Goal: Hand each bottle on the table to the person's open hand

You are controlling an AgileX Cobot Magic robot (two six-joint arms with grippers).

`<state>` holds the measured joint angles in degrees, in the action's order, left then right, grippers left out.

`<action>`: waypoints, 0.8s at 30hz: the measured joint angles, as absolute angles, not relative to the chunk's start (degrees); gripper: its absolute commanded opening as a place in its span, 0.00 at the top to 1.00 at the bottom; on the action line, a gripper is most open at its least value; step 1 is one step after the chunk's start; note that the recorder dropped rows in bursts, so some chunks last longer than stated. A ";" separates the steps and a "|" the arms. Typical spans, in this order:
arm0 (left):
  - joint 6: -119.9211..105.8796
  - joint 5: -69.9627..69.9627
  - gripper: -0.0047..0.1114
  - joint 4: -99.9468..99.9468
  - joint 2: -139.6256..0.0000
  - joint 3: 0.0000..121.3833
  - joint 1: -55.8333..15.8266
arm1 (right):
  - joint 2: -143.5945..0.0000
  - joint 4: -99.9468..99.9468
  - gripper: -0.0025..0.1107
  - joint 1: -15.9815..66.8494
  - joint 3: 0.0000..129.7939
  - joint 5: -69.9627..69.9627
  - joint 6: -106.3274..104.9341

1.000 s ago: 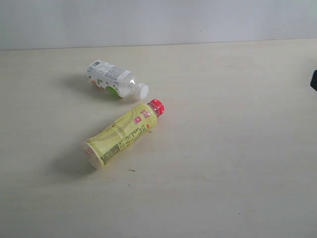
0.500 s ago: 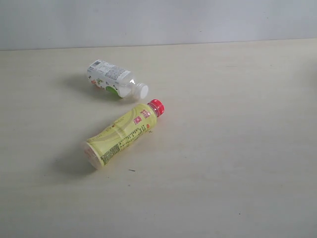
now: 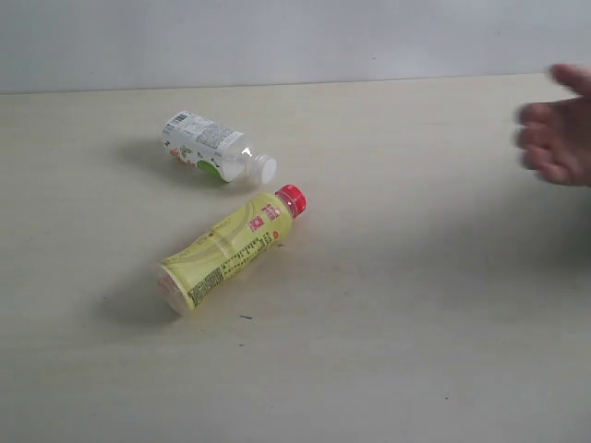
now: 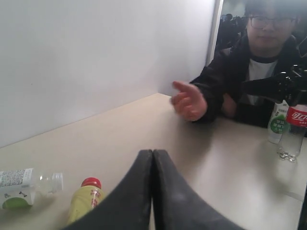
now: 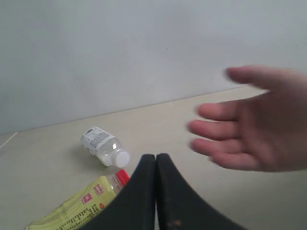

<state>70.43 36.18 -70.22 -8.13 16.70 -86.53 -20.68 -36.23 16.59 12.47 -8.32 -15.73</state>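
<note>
Your left gripper (image 4: 152, 154) and right gripper (image 5: 156, 157) have their jaws pressed together, empty. On the table (image 3: 416, 323), the yellow red-capped bottle (image 3: 231, 249) lies on its side. The white-capped clear bottle (image 3: 214, 148) lies at its 11 o'clock, and the person's hand (image 3: 559, 138) is at 3 o'clock.

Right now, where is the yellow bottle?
In the exterior view the yellow bottle lies on its side on the table, left of the middle, its red cap close to the white cap of the clear bottle nearer the wall.

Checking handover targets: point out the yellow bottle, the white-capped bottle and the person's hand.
yellow bottle (image 3: 231, 247), exterior view, middle of the label.
white-capped bottle (image 3: 214, 148), exterior view, labelled body.
person's hand (image 3: 561, 138), exterior view, palm.
</note>
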 measured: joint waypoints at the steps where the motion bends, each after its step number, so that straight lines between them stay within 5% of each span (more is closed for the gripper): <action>1: 70.43 36.18 0.94 -70.53 -8.13 16.70 -86.53 | -20.68 -36.23 0.98 16.59 12.47 -8.32 -15.73; 14: 85.36 22.07 0.96 -93.04 -8.13 17.18 -86.53 | -20.68 -36.23 0.98 16.59 12.47 -8.32 -15.73; 24: 91.75 61.79 0.96 -95.19 -19.98 32.59 -86.53 | -20.68 -36.23 0.98 16.59 12.47 -8.32 -15.73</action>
<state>91.75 61.79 -95.19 -19.98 32.59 -86.53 -20.68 -36.23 16.59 12.47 -8.32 -15.73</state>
